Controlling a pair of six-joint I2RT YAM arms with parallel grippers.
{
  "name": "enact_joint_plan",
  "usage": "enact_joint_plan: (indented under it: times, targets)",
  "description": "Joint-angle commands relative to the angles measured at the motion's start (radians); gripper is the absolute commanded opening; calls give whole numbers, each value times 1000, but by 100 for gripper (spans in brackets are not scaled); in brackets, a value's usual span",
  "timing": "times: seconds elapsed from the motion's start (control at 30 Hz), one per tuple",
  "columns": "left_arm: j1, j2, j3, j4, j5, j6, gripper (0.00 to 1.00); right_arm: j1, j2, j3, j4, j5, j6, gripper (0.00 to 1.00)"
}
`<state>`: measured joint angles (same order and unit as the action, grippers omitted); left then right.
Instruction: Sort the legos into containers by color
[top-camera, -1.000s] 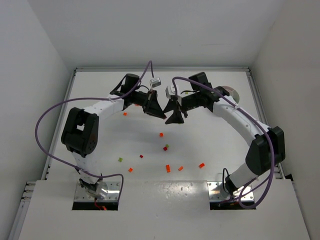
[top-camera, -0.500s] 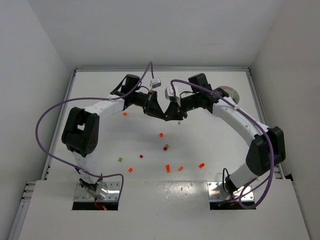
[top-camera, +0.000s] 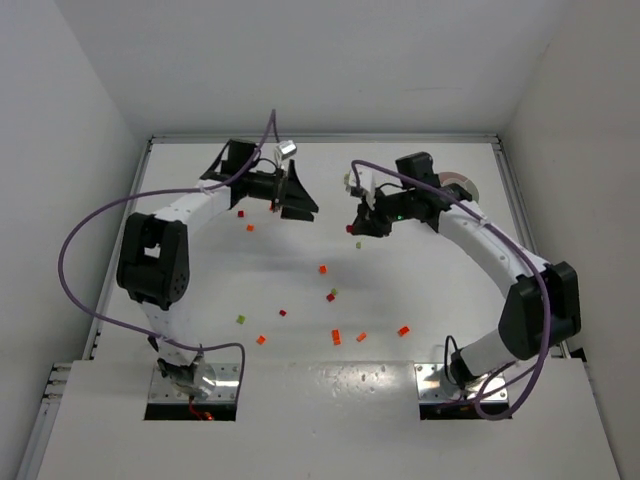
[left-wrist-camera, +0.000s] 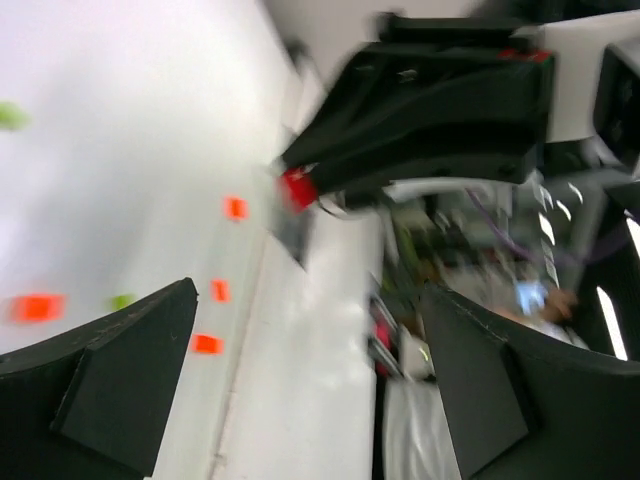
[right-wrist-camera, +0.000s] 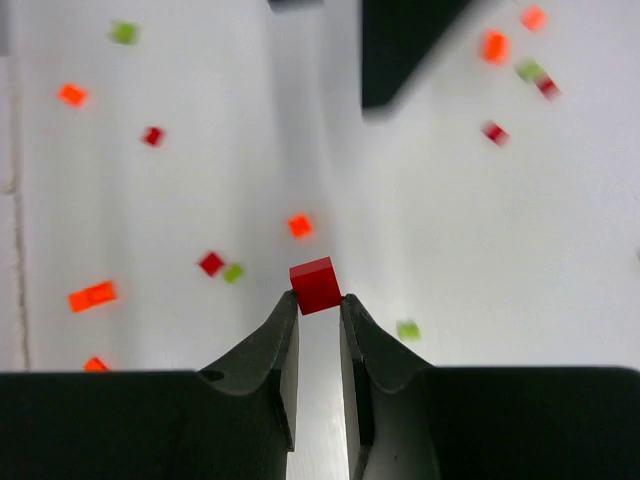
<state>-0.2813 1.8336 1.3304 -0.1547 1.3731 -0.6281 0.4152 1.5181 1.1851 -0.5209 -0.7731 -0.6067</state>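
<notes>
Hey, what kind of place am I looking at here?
Most likely a robotics lab test cell: a white table boxed in by plain white walls, a left arm and right arm bolted at its near edge, and tiny coloured bricks scattered for sorting.

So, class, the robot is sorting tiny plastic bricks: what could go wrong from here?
The small red plastic brick sits only at the very tips of the right gripper, so it may slip out. The open left gripper hangs close by; the two could clash. The round white dish lies partly behind the right arm, making aim harder.
</notes>
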Motion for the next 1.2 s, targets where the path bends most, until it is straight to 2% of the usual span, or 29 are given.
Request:
enact_joint_plan:
  times: [0.0, 0.03, 0.07, 0.1, 0.17, 0.23, 0.3, 0.47, 0.57, 0.8, 1.17]
  targets:
    - [91, -49, 72, -148, -246, 135, 100, -90, -45, 2, 90, 168, 148, 0]
    - [114, -50, 85, -201, -337, 222, 100, -116, -45, 11, 99, 208, 166, 0]
    - [114, -65, 111, -242, -512, 260, 100, -168, -30, 51, 99, 300, 204, 0]
    - [114, -82, 112, -262, -602, 286, 100, -196, -10, 83, 85, 331, 205, 0]
    - [114, -102, 124, -302, -820, 349, 100, -261, 75, 215, -22, 403, 196, 0]
    - [100, -122, 124, -330, -928, 384, 100, -291, 125, 286, -97, 473, 174, 0]
    - [82, -122, 124, -344, -1035, 384, 100, -315, 178, 333, -97, 537, 165, 0]
    - [82, -100, 124, -355, -1100, 370, 100, -360, 313, 514, -165, 621, 203, 0]
    - [82, -89, 174, -365, -1175, 370, 100, -383, 369, 577, -165, 667, 237, 0]
    - [82, -50, 230, -399, -1209, 378, 100, -412, 514, 735, -247, 729, 282, 0]
    - [73, -30, 239, -419, -1206, 369, 100, -454, 632, 804, -292, 799, 292, 0]
